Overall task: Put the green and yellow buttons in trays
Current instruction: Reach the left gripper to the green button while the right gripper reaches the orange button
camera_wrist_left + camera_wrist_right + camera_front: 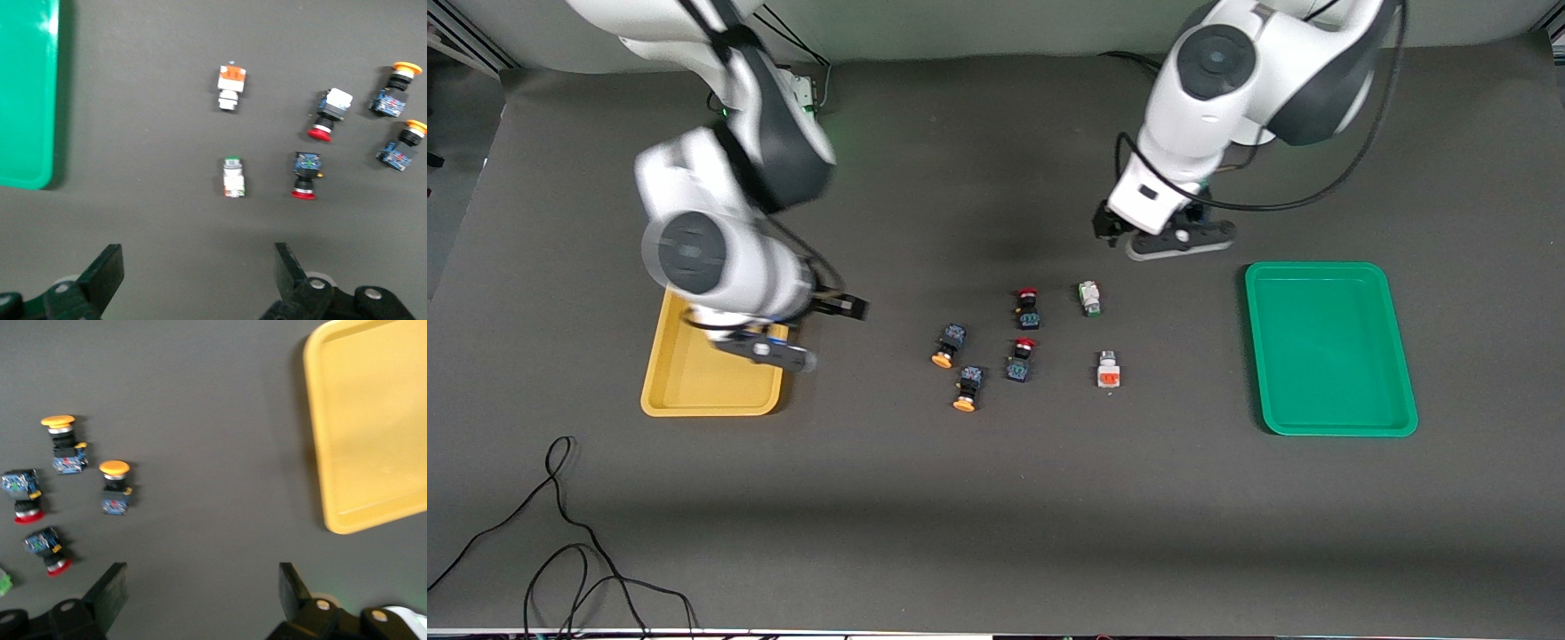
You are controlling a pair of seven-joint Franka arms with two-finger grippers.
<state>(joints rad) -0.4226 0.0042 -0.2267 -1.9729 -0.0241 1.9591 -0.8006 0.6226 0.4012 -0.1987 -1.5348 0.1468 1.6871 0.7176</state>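
Two black buttons with orange-yellow caps (947,345) (967,388) lie mid-table; the right wrist view shows them too (63,443) (115,487). A white green-faced button (1088,298) (233,177) and a white orange-red-faced button (1108,370) (230,87) lie nearer the green tray (1329,418) (27,93). The yellow tray (694,391) (373,433) lies at the right arm's end, holding no buttons. My left gripper (1174,242) (198,263) is open and empty above the mat beside the green-faced button. My right gripper (769,349) (203,583) is open and empty over the yellow tray's edge.
Two black switches with red caps (1027,307) (1021,358) lie between the yellow-capped and white buttons. A black cable (560,533) trails on the mat near the front camera at the right arm's end.
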